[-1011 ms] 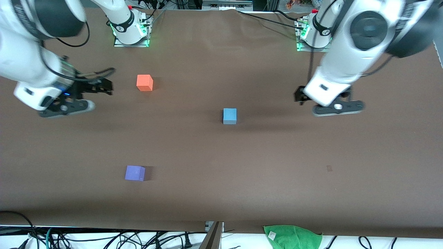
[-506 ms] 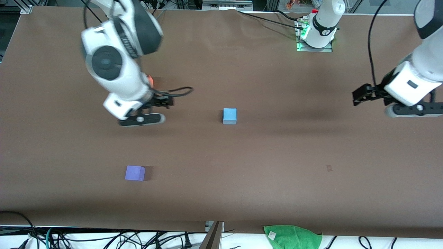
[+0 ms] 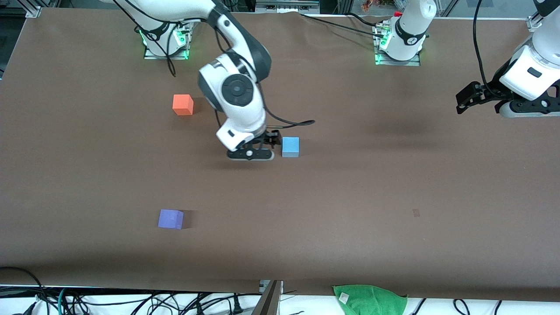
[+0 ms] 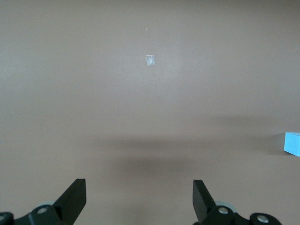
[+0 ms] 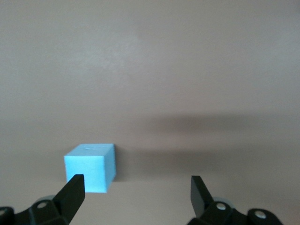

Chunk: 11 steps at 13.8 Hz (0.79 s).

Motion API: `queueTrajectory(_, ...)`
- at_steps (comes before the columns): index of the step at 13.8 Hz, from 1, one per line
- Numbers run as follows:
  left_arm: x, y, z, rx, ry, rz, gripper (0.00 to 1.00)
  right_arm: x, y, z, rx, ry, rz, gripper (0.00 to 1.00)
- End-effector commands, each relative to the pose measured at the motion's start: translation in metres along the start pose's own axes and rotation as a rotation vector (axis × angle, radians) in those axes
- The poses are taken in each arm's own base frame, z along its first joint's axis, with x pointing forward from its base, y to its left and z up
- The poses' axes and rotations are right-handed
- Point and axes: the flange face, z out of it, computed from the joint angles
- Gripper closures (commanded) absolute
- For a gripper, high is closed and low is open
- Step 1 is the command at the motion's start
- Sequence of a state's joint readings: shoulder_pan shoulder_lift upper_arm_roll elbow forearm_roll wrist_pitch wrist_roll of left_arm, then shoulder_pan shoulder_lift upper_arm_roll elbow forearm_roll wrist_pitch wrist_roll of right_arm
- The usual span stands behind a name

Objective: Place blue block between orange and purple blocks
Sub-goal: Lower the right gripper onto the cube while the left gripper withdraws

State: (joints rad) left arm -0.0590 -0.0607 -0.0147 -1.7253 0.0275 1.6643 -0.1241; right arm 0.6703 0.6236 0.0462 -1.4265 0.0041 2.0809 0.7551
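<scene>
Sky-blue, the blue block (image 3: 290,146) sits mid-table, apart from the orange block (image 3: 183,104) and the purple block (image 3: 170,218). Right gripper (image 3: 258,148) hovers just beside it, fingers spread wide, not yet straddling it: best to centre over the cube, then drop squarely before closing. Left gripper (image 3: 477,98) waits with fingers apart at its own end of the table.

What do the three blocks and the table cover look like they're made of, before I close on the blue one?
Blue block: looks like matte foam or painted wood; flat colour, no glare, crisp edges. Orange block and purple block: same dull, even finish, likely the same material. Table cover: brown, paper-like or thin matte sheet, with faint creases near the bases. The right gripper is open beside the blue block.
</scene>
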Motion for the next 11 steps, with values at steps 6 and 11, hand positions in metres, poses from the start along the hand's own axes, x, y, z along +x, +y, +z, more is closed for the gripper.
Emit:
queueTrajectory(6, 0.001, 0.008, -0.011, -0.013, -0.030, 0.030, 0.00, -0.045, -0.062, 0.082, 0.024, 0.061, 0.081, 0.00)
queueTrajectory(11, 0.001, 0.006, -0.010, -0.016, -0.034, 0.029, 0.00, -0.051, -0.067, 0.103, 0.017, 0.072, 0.055, 0.00)
